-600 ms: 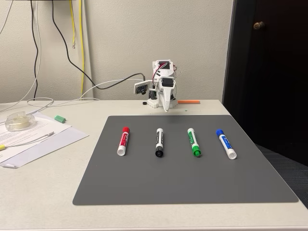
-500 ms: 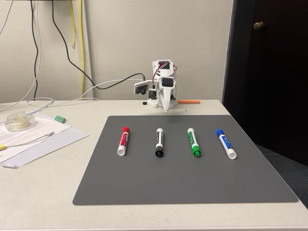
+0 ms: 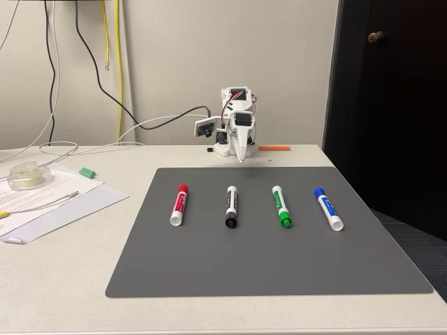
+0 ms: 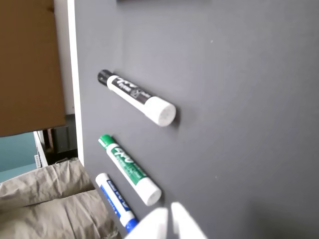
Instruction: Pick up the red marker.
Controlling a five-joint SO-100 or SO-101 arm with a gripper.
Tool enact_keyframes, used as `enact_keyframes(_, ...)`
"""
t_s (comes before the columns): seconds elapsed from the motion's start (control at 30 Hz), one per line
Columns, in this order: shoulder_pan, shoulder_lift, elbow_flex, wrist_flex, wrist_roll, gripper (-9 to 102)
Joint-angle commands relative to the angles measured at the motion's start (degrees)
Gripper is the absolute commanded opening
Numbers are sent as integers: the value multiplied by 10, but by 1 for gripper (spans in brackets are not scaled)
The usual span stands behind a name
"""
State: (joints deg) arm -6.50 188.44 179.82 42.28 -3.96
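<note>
The red marker (image 3: 179, 204) has a red cap, a white barrel and a red label. It lies leftmost in a row of markers on the grey mat (image 3: 265, 258) in the fixed view. To its right lie a black marker (image 3: 231, 206), a green marker (image 3: 281, 206) and a blue marker (image 3: 327, 208). My gripper (image 3: 240, 158) hangs point-down at the arm's base behind the mat, far from the red marker, shut and holding nothing. In the wrist view the white fingertips (image 4: 187, 225) touch at the bottom edge, below and to the right of the black marker (image 4: 134, 96), green marker (image 4: 128, 169) and blue marker (image 4: 115, 201).
A thin orange stick (image 3: 274, 147) lies beside the arm's base. Papers (image 3: 49, 199), a tape roll (image 3: 28, 174) and a small green piece (image 3: 86, 172) sit on the table's left. Cables hang on the wall. A dark door (image 3: 391, 105) stands at the right.
</note>
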Motion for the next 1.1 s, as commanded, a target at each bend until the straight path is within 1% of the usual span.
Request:
enact_keyframes(0.0,0,4,-3,2,-1,0)
enact_keyframes(0.5,-4,4,-3,-4,-4,0)
enact_keyframes(0.6,10,3,-5,-59,-1,0)
enact_keyframes(0.67,40,4,-23,-98,18,0)
enact_keyframes(0.73,56,-19,-34,-163,10,0)
enact_keyframes(0.83,66,-207,-72,-325,-49,0)
enact_keyframes(0.87,73,-287,-117,-352,-66,0)
enact_keyframes(0.97,89,-469,-266,-361,-131,0)
enact_keyframes(1.07,116,-529,-310,-425,-234,0)
